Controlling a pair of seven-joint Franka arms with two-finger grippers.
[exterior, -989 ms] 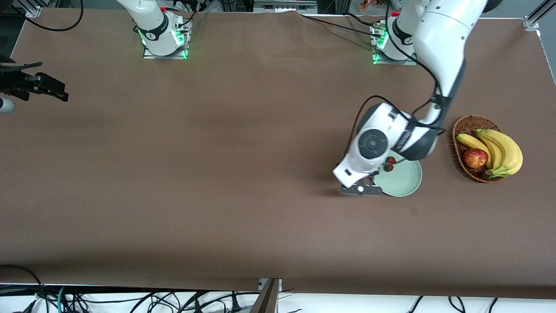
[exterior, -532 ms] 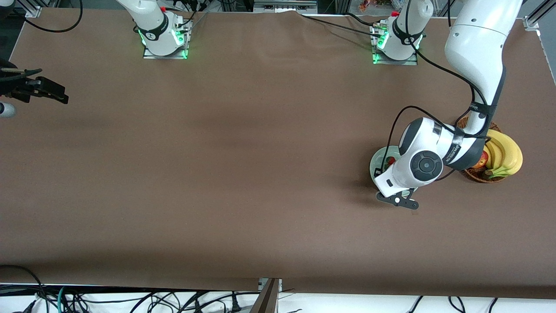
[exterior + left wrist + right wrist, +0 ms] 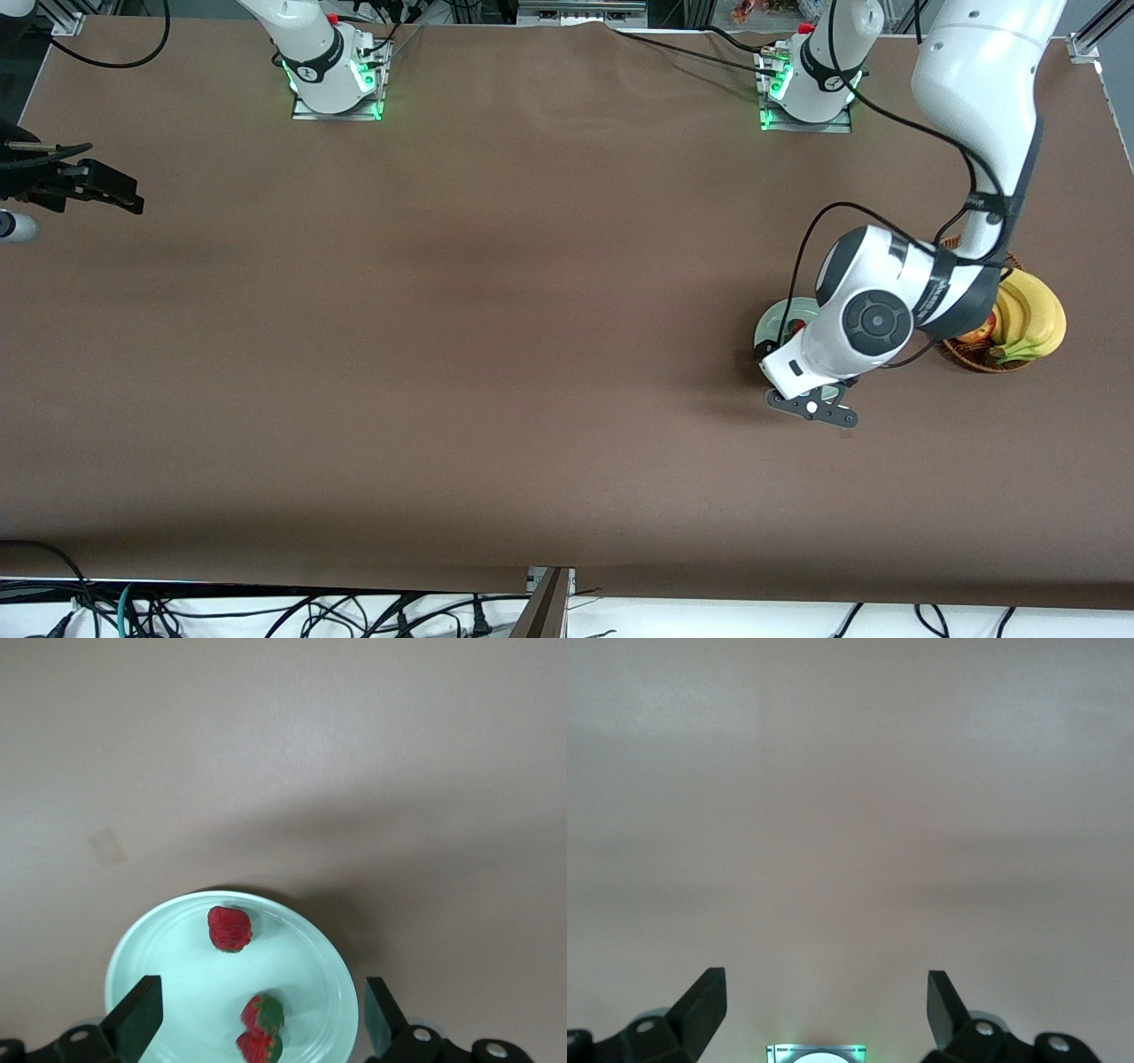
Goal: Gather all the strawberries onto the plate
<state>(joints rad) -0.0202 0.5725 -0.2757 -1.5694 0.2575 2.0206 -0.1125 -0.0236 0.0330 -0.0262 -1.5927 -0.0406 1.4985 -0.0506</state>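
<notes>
The pale mint-green plate [image 3: 177, 974] holds three strawberries: one alone [image 3: 229, 928] and two touching each other [image 3: 263, 1014] [image 3: 260, 1047]. My left gripper [image 3: 261, 985] hangs open and empty above the plate, its fingers [image 3: 137, 1023] spread wide on either side of the paired berries. In the front view the left hand [image 3: 811, 394] covers most of the plate [image 3: 769, 326], and one strawberry [image 3: 796, 328] peeks out beside it. My right gripper [image 3: 106, 188] waits open over bare table at the right arm's end; it is also open in its wrist view [image 3: 826, 992].
A brown wicker basket [image 3: 974, 356] with bananas [image 3: 1028, 310] and a red apple [image 3: 979, 335] stands beside the plate toward the left arm's end, partly hidden by the left arm. Another arm's base [image 3: 815, 1052] shows in the right wrist view.
My left hand has swung from the plate's edge nearer the right arm's end to over the plate, toward the basket. Two strawberries stay on the plate; the lone one has been newly put there. The right gripper has barely moved.
</notes>
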